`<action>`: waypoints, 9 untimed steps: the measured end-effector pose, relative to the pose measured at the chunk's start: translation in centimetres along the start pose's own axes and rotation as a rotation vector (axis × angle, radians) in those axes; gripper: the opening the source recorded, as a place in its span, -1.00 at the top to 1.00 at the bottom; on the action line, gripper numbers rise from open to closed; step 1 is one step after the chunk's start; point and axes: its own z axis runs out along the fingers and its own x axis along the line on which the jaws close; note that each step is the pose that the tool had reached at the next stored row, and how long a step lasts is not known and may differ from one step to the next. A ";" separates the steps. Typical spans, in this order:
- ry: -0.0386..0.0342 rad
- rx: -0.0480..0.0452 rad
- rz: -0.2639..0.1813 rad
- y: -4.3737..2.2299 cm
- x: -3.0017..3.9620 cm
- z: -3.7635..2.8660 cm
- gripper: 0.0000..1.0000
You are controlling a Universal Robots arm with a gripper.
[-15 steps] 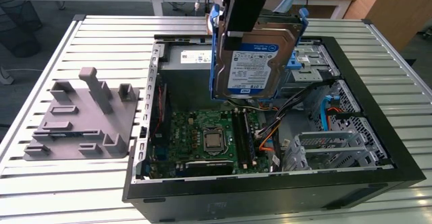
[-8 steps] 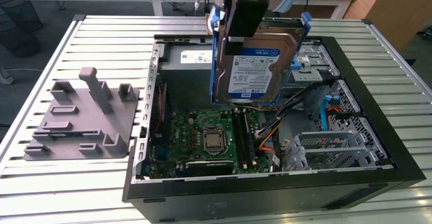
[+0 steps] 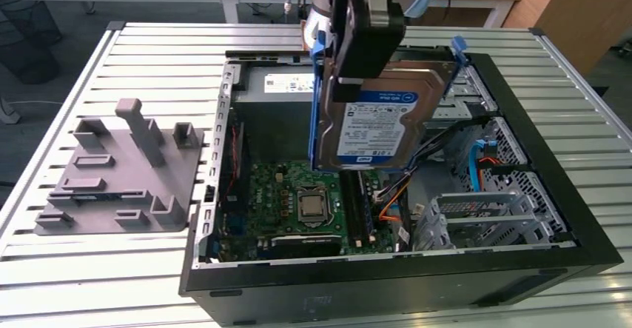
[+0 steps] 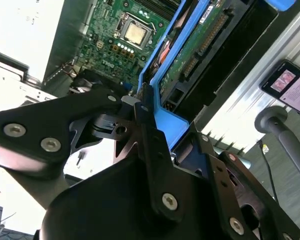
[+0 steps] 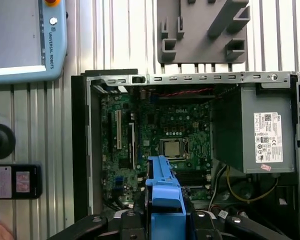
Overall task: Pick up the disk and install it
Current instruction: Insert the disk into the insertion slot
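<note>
A silver-white slatted metal desk (image 3: 89,269) carries a black metal computer case (image 3: 395,298) that lies on its side with the panel off and the interior open upward. In the exterior view, a large grey metal power-supply box (image 3: 271,84) with a white sticker sits inside the case between ten and eleven o'clock; the first wrist view shows it too (image 5: 240,125). A grey moulded plastic fixture (image 3: 118,180) with upright blocks and slots rests on the desk at nine o'clock of the case, just beside its wall. A green printed motherboard (image 3: 286,195) covers the case floor from the centre toward seven o'clock. The flat silver-grey rectangular disk (image 3: 380,121), with a blue-and-white label and blue plastic side rails, hangs on edge in the air above the case interior, over the motherboard and slightly toward twelve o'clock, its label facing the exterior camera. The black metal tool (image 3: 356,69) comes down from twelve o'clock and is pinching the disk at its upper edge. In the second wrist view its fingers (image 4: 150,145) press on the blue rail. A small square silver processor (image 3: 312,206) sits on the motherboard at six o'clock of the disk.
</note>
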 end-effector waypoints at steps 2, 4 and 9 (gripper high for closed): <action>0.0008 0.0000 0.000 -0.36 0.16 0.02 0.27; 0.0013 0.0001 0.000 -1.11 0.18 0.05 0.27; 0.0024 0.0001 0.000 -2.96 0.18 0.12 0.27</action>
